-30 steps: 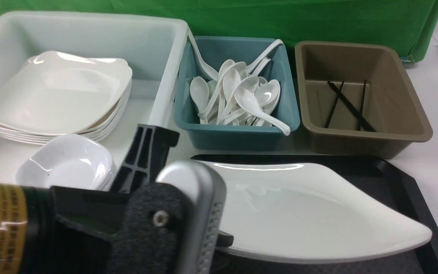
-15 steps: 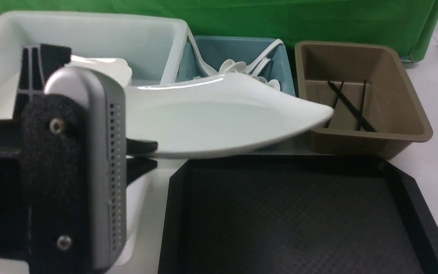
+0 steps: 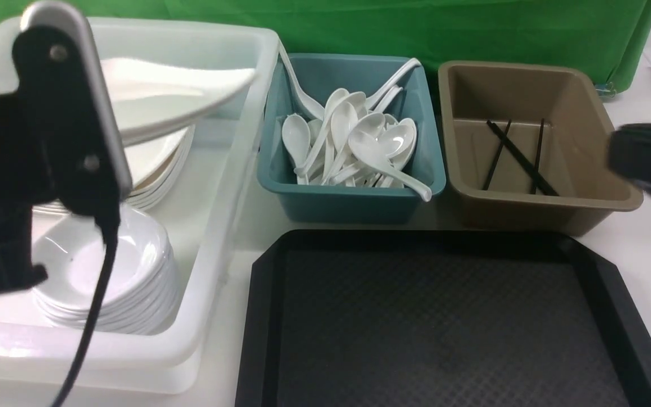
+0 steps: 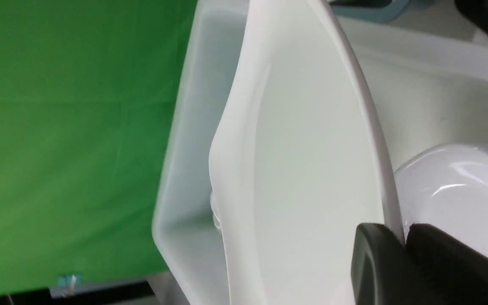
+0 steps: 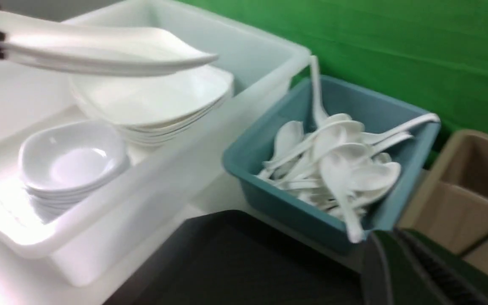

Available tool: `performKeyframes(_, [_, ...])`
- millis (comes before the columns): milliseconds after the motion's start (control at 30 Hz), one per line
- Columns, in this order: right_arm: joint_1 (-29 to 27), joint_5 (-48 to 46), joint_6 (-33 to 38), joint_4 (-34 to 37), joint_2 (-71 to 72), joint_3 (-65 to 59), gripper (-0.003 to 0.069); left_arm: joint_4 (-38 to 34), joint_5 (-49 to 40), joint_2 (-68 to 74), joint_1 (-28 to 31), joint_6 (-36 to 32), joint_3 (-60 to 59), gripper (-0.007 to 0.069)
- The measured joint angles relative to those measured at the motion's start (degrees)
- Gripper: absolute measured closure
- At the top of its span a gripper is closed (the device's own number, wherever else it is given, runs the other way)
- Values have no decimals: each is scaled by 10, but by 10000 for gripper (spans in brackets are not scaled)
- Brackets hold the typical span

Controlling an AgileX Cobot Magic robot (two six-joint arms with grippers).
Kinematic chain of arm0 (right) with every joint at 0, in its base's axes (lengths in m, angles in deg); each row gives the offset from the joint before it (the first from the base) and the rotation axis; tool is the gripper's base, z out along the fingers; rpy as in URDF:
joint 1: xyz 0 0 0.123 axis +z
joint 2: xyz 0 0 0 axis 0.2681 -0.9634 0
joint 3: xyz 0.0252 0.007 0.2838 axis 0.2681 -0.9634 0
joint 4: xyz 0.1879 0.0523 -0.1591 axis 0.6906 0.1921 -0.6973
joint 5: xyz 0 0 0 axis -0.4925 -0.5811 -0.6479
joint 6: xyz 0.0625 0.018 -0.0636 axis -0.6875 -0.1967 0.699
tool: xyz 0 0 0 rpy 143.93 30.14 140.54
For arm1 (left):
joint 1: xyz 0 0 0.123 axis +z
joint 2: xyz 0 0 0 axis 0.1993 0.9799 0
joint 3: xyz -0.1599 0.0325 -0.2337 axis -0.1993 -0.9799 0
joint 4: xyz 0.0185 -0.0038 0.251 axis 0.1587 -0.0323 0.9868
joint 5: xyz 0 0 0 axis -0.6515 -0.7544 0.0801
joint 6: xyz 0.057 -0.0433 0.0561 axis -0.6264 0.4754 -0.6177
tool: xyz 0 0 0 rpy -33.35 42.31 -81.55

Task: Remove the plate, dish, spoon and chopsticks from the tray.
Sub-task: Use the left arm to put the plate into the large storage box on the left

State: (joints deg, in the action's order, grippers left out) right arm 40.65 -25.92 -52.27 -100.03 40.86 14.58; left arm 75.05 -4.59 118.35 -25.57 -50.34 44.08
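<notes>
My left gripper (image 4: 405,239) is shut on the rim of the large white plate (image 3: 184,93), holding it tilted in the air above a stack of like plates (image 3: 156,158) in the white bin. The black tray (image 3: 444,322) lies bare at the front. A small dish (image 3: 99,263) with a dark speck tops a stack in the same bin. Black chopsticks (image 3: 520,158) lie in the brown bin, and several white spoons (image 3: 359,147) fill the teal bin. My right gripper (image 5: 390,237) is shut with nothing in it, near the brown bin's right side.
The white bin (image 3: 235,169) stands left of the tray, with the teal bin (image 3: 348,203) and the brown bin (image 3: 585,169) behind the tray. A green cloth (image 3: 416,22) hangs at the back. The left wrist's cable (image 3: 91,316) hangs over the dish stack.
The left gripper lifted the plate off the tray and swung it left and up over the white bin. The right arm has come into view at the right edge.
</notes>
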Motion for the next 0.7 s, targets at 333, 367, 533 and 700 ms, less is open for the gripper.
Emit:
performKeyframes(333, [0,-10,71,71,-9,0,638,-94,199,140,285,-89,0,582])
performKeyframes(367, [0,-14,72,72,-9,0,638,-94,207,149,296,-93,0,582])
performKeyframes(533, [0,-45,80,81,-8,0,638,-97,254,208,319,-111,0,582])
performKeyframes(700, [0,-53,84,87,-8,0,638,-94,289,269,320,-121,0,584])
